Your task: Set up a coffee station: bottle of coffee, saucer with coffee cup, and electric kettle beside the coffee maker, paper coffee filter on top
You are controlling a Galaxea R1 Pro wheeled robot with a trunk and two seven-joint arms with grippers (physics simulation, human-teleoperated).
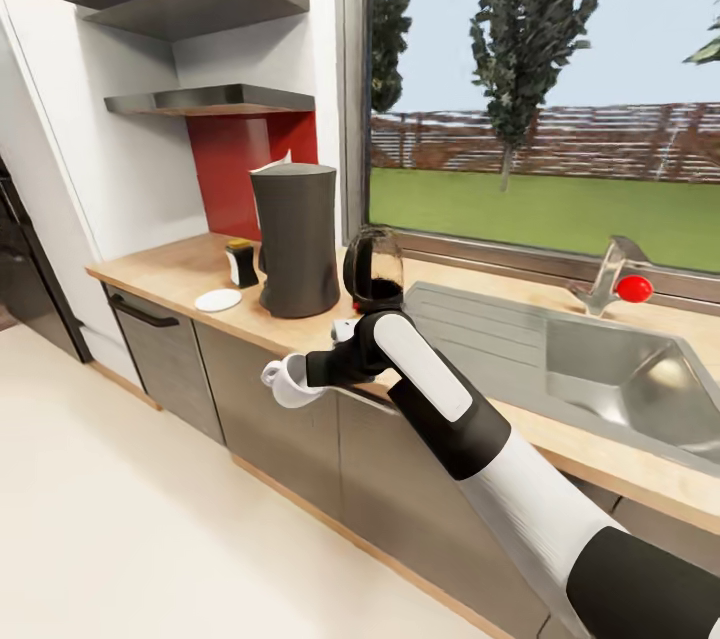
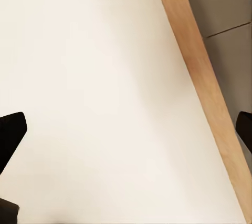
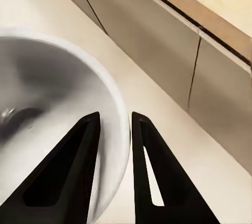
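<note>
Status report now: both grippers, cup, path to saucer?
Right gripper shut on cup rim, held off the counter edge. Left gripper open over floor. Saucer bare beside coffee maker. Nothing between.

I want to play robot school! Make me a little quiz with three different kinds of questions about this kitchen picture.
1. True or false: the right gripper pinches the rim of the white coffee cup.
2. Which thing lies flat on the countertop beside the coffee maker? A) saucer B) spoon C) plate of cookies
3. Fill in: the electric kettle stands between the coffee maker and the ____.

Key: 1 true; 2 A; 3 sink.
</note>
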